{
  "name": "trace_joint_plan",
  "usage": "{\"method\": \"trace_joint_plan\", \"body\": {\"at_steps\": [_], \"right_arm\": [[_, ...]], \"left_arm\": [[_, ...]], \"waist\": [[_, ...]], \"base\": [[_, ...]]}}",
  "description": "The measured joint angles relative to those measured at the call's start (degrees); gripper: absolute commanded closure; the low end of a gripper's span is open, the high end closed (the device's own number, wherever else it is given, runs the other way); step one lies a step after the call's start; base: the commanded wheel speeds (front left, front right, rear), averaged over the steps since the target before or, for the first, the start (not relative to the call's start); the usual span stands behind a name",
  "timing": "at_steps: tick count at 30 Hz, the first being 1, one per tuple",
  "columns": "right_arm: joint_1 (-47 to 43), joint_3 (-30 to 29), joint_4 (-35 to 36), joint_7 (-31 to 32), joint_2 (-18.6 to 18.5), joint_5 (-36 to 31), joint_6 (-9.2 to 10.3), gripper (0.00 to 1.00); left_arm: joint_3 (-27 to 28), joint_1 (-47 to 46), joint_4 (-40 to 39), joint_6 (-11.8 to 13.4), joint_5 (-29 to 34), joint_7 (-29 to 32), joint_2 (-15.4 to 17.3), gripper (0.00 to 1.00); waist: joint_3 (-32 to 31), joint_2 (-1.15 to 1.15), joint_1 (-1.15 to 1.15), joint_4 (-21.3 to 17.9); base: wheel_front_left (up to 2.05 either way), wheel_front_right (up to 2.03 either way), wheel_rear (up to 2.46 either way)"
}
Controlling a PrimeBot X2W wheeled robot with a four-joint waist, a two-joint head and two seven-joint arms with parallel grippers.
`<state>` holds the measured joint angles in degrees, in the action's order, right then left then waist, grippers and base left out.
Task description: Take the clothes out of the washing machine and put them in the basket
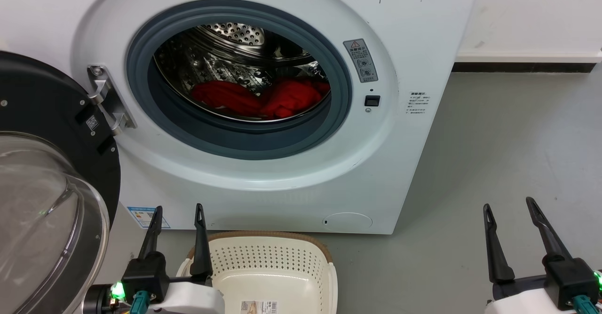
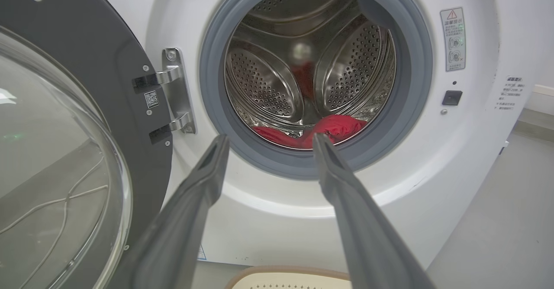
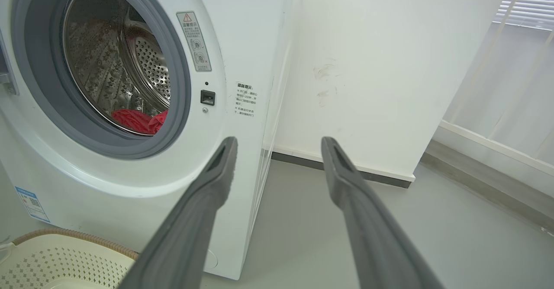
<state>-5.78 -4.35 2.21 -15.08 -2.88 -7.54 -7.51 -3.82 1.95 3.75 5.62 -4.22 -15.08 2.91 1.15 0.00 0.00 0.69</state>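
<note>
Standing open at the far left, the black-rimmed glass door (image 1: 51,116) frees the porthole of the white washing machine (image 1: 400,163). The left end effector (image 1: 179,207) hovers low, fingers spread and holding nothing, just beside the cream basket (image 1: 263,257) on the floor (image 1: 494,140). The red clothes (image 1: 263,98) lie bunched at the bottom of the steel drum (image 1: 235,34). The right end effector (image 1: 509,202) is likewise released and empty. The task looks barely begun, with the reach-in step in hand. Next, an arm would need to pass the grey gasket (image 1: 141,93) and close on a fold of fabric.
</note>
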Motion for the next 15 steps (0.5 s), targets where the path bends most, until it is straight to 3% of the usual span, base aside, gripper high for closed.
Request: {"method": "trace_joint_plan", "body": {"at_steps": [15], "right_arm": [[0.1,0.0,-0.3,0.0,0.0,0.4,0.00,0.00]], "left_arm": [[-1.0,-1.0,2.3,-0.8,-0.5,0.0,0.0,0.00]], "waist": [[0.5,0.00,0.00,-0.1]], "base": [[0.00,0.00,0.00]]}}
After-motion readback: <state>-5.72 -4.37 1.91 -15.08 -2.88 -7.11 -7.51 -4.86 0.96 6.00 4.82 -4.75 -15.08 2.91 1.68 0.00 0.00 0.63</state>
